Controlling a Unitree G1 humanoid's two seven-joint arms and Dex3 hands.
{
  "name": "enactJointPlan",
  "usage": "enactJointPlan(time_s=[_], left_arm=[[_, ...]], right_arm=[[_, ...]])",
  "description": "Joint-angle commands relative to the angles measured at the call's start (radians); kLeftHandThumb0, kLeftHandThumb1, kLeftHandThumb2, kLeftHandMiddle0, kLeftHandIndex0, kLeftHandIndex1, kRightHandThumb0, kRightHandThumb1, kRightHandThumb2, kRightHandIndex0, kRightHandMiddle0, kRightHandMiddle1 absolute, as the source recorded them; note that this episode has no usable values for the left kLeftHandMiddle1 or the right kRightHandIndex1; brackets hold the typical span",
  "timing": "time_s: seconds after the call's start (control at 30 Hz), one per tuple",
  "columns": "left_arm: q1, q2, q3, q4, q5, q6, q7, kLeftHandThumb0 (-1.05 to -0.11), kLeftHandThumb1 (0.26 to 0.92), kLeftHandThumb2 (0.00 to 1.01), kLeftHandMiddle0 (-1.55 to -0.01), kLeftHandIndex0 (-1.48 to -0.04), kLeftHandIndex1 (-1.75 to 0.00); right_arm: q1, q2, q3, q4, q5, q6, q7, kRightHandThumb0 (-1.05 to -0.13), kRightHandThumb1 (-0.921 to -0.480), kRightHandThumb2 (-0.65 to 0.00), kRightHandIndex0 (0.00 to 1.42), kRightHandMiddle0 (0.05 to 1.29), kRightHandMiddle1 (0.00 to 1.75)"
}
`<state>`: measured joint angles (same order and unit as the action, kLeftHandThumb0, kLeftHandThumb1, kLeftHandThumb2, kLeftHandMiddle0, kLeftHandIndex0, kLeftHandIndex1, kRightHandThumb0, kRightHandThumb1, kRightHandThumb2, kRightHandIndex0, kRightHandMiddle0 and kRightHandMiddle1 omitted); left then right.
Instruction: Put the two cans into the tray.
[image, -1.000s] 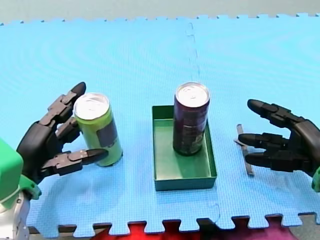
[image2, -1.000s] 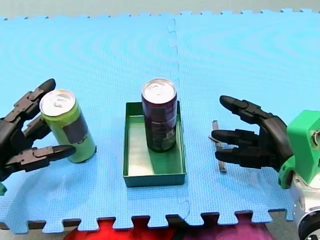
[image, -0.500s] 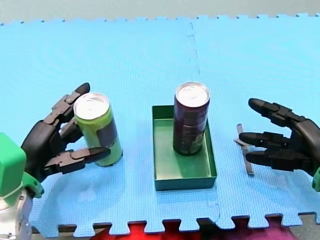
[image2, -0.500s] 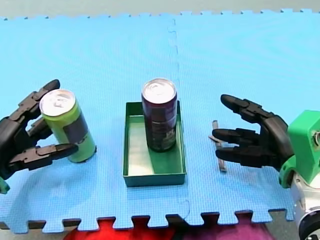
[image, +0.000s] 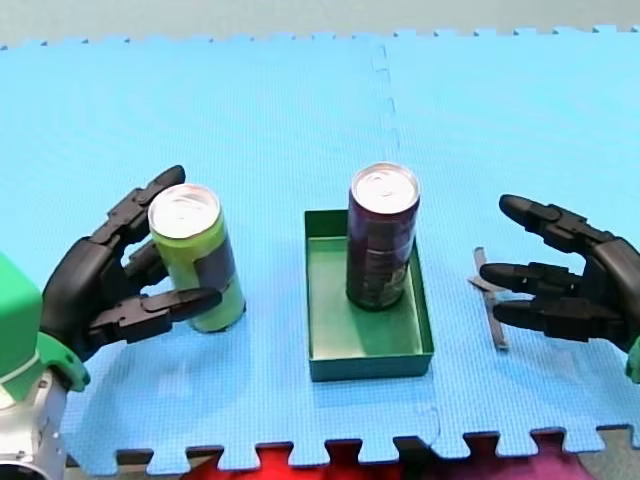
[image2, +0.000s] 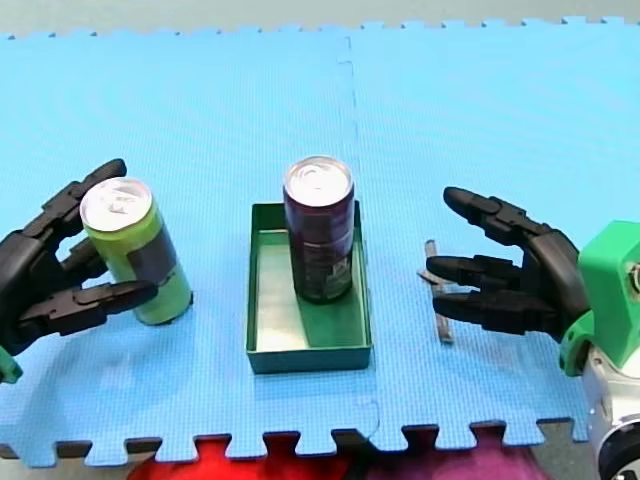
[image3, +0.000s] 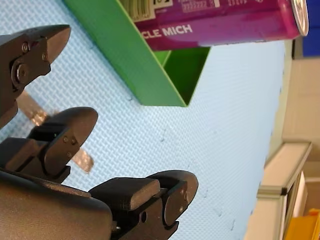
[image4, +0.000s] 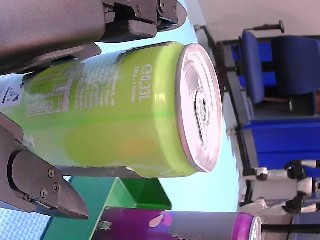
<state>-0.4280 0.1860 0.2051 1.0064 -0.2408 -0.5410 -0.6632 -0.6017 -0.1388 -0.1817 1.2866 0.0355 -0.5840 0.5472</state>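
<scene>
Green can (image: 195, 262): 1 of 2, upright on the mat (image: 300, 110), just left of the tray (image: 370, 366), outside it.
Left hand (image: 105, 292): clasped on the green can, thumb across its front, 2 fingers behind; in the second wrist view, fingers (image4: 135, 20) press against its side.
Purple can (image: 381, 240): 2 of 2, upright inside the tray, at its far end.
Tray: green, rectangular, near half of its floor bare.
Right hand (image: 572, 292): released, holding nothing, right of the tray, over the metal strip (image: 500, 338).
Metal strip: thin, flat on the mat.
Mat: blue foam, interlocking tiles.
</scene>
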Motion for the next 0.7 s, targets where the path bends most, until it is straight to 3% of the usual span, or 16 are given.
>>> enactJointPlan(time_s=[0.0, 0.67], left_arm=[[-0.01, 0.003, 0.004, 0.009, -0.002, 0.0, -0.003, -1.048, 0.751, 0.01, -0.32, -0.14, -0.01], [-0.02, 0.0, 0.001, -0.015, 0.004, 0.016, 0.008, -1.048, 0.75, 0.0, -0.36, -0.15, -0.01]], right_arm=[[0.0, -0.007, -0.002, -0.001, 0.003, -0.004, -0.003, -0.709, -0.675, -0.003, 0.85, 0.44, 0.0], [-0.006, -0.005, -0.003, -0.002, 0.005, -0.003, -0.001, -0.725, -0.685, -0.002, 0.85, 0.44, 0.0]])
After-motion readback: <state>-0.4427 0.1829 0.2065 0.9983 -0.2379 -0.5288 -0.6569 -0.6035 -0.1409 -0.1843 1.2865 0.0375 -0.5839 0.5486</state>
